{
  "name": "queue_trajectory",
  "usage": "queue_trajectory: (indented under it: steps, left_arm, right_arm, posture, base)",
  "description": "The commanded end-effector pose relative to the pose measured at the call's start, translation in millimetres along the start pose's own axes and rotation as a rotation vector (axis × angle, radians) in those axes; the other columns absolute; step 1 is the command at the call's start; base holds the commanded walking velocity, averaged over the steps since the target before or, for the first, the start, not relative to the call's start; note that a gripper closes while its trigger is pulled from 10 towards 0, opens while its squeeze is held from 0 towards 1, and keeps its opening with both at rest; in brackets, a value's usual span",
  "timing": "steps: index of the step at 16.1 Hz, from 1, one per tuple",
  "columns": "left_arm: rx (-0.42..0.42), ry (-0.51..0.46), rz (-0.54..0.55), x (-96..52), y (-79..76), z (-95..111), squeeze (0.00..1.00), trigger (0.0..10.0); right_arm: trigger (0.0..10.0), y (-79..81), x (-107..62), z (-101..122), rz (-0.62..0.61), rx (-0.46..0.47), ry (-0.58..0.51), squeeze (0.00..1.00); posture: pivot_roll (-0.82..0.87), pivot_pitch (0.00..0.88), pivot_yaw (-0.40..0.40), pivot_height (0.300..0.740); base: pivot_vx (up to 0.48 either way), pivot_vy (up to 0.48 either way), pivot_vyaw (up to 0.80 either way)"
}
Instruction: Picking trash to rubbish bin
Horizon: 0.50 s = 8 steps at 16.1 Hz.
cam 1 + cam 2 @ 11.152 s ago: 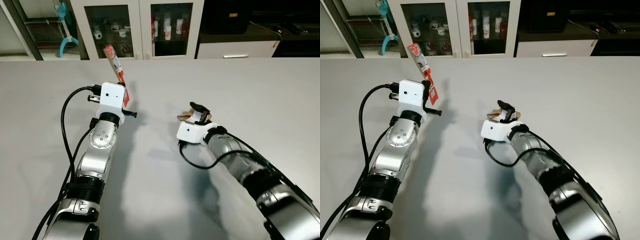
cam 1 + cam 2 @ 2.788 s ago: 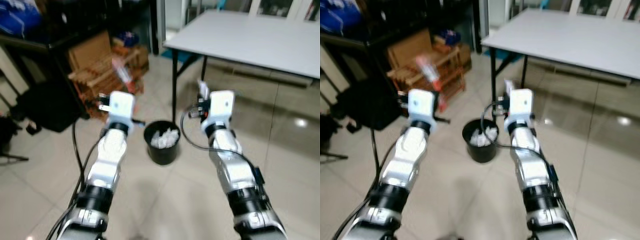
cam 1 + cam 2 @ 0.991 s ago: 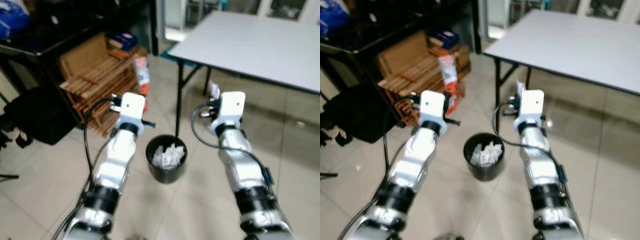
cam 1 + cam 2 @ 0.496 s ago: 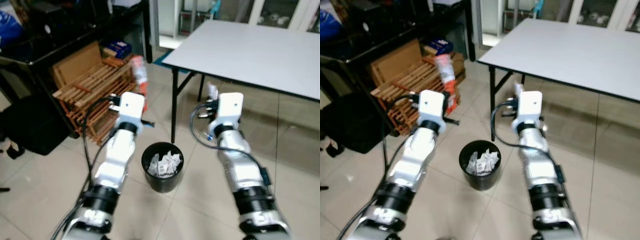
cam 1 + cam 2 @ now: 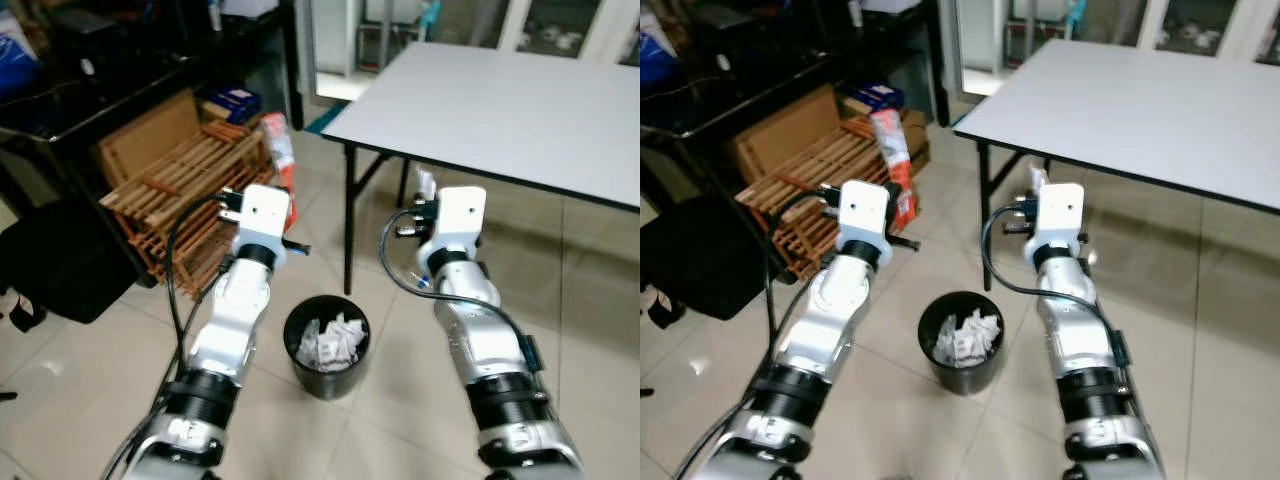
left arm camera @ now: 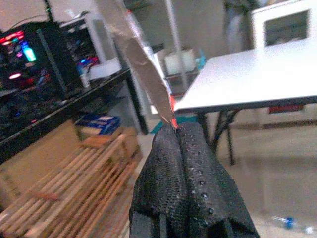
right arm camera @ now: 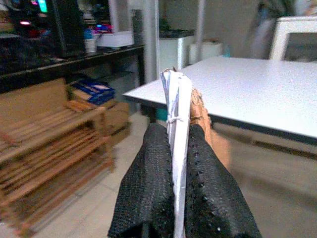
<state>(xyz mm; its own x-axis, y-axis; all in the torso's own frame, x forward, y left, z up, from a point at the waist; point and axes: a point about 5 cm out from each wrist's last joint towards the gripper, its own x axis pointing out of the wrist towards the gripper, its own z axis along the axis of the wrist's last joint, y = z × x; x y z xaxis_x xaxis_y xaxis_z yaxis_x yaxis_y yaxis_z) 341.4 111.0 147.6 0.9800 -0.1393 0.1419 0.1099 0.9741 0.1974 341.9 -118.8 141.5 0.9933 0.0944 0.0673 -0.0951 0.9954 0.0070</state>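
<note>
The left gripper [image 6: 174, 130] has its black fingers [image 6: 198, 173] pressed together on the lower end of a red and white wrapper [image 6: 140, 59], which stands up from the tips and leans slightly to one side. The right gripper [image 7: 179, 130] is likewise clamped, its fingers [image 7: 154, 168] squeezing a flat white piece of trash [image 7: 177, 106] with something brownish, perhaps crumpled paper, tucked behind it; the blur makes that hard to settle. In the eye views both silver arms reach forward at about the same height, the left arm [image 5: 232, 320] on the left and the right arm [image 5: 475, 330] on the right, each capped by a white wrist camera housing. On the tiled floor [image 5: 590, 330] between and below the two arms stands the black rubbish bin [image 5: 326, 345], already holding crumpled white paper. Neither held piece is over the bin's mouth; both sit above and to either side of it. Beyond the right arm is a grey desk [image 5: 520, 110] on black legs, and beyond the left arm a wooden slatted rack [image 5: 175, 190] beside cardboard boxes.
</note>
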Motion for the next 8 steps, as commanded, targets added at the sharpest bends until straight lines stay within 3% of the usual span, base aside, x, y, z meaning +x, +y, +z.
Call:
queue_trajectory:
  steps: [1,3,8]
  left_arm:
    - [-0.001,-0.003,0.006,1.6,1.9,1.9,0.0,10.0]
    - [-0.001,-0.001,0.006,1.7,1.0,1.9,0.0,10.0]
    - [-0.003,0.003,0.012,1.1,2.1,1.1,0.0,10.0]
  right_arm:
    - [10.0,2.3,1.4,3.7,0.015,-0.001,-0.007,0.0]
    - [10.0,2.0,1.5,3.9,0.017,-0.005,-0.01,0.0]
    - [10.0,1.6,1.7,5.0,0.016,-0.016,-0.015,0.0]
  posture:
    - [0.02,0.016,0.084,0.74]
    - [0.02,0.022,0.08,0.74]
    - [0.03,0.031,0.077,0.74]
  base:
    - [0.356,0.0,-0.8]
    - [0.377,0.0,-0.8]
    - [0.381,0.0,0.0]
